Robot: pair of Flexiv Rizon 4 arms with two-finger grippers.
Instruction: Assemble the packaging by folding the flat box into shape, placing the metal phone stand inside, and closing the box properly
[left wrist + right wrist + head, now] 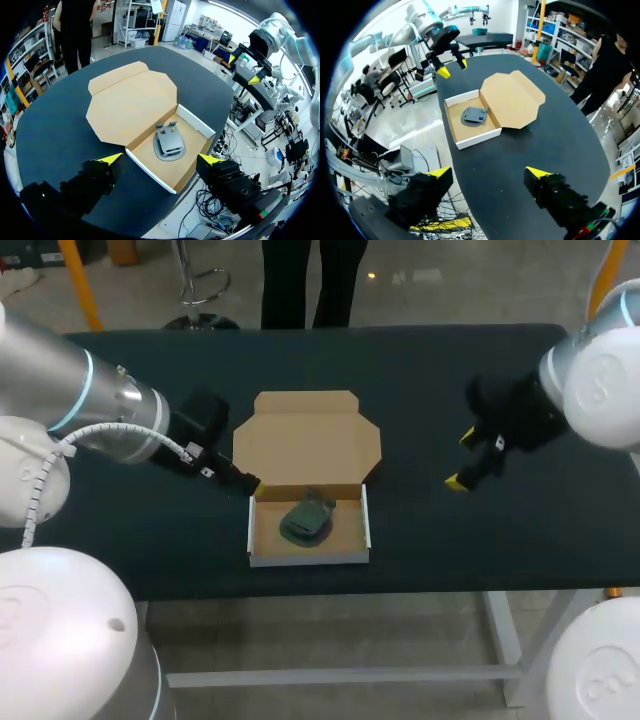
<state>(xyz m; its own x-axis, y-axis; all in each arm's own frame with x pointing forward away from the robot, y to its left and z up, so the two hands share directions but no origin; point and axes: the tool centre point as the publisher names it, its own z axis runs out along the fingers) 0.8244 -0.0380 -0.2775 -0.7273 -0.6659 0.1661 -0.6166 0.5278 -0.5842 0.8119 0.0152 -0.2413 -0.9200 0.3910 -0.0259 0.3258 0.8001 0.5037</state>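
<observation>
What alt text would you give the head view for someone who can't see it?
An open cardboard box sits on a dark table, lid lying flat behind the tray, with a grey metal phone stand inside it. The left hand is by the tray's rear left corner; the right hand, open, is off to the right, clear of the box.

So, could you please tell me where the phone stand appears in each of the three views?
Head view: the phone stand lies in the box tray, lower middle of the picture.
Left wrist view: in the tray, lid beyond it; stand.
Right wrist view: in the tray, lid beside it; stand.
Shared landmark: the flat lid joined to the tray.
</observation>
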